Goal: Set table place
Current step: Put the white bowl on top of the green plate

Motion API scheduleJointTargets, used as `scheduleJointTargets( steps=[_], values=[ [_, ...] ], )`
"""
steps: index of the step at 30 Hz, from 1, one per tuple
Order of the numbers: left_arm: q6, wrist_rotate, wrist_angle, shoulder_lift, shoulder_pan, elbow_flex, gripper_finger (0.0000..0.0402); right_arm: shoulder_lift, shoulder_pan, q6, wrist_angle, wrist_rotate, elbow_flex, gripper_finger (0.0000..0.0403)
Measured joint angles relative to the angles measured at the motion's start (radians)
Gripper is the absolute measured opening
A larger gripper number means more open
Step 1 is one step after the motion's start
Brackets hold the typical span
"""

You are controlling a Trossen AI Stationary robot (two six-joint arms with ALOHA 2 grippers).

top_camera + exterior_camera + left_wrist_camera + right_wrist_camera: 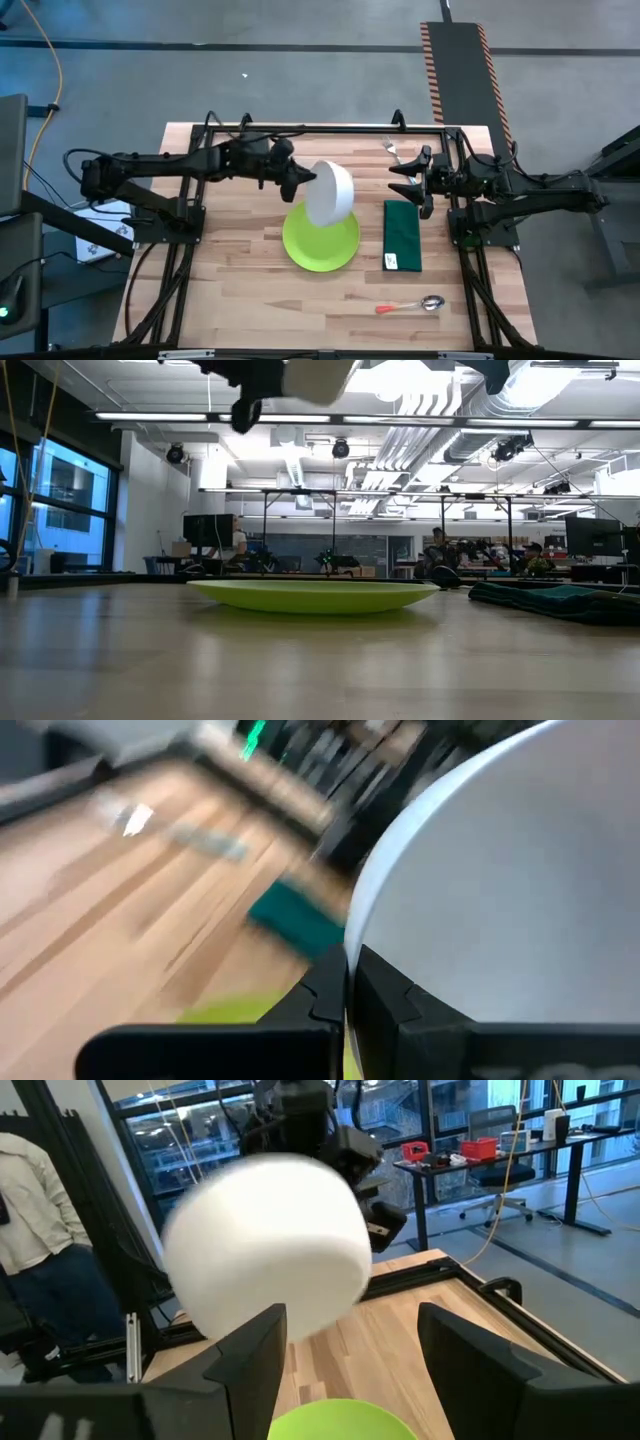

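From above, the left gripper (297,182) holds the white bowl (329,193) by its rim, tilted, over the far edge of the lime-green plate (322,243) on the table (230,290); the plate lies below and slightly nearer the table's front. The napkin (402,235) sits just beside the plate, spoon (410,305) near the front, fork (392,148) at the back. The right gripper (412,180) waits, fingers spread and empty, over the napkin's far end.

At table height, the bowl (318,378) hangs well clear of the plate (315,595).

The left wrist view, blurred, seems to show fingers (335,990) pinching the rim.

The right wrist view shows its fingers (250,1355) apart
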Motion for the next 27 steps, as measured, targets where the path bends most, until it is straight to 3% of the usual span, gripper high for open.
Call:
scheduleJointTargets(
  steps=[5,12,19,27],
  values=[
    [0.033,-0.022,-0.344,0.111,-0.024,0.141,0.0,0.0,0.0,0.0,-0.008,0.001,0.0,0.022],
    [0.109,-0.099,-0.637,0.328,-0.107,0.33,0.0,0.0,0.0,-0.006,-0.019,0.008,0.0,0.022],
    [0.132,-0.141,-0.684,0.506,-0.151,0.41,0.0,0.0,0.0,-0.005,-0.022,0.014,0.0,0.022],
    [0.131,-0.21,-0.674,0.587,-0.151,0.411,0.0,0.0,0.0,-0.004,-0.03,0.016,0.0,0.022]
  ],
)
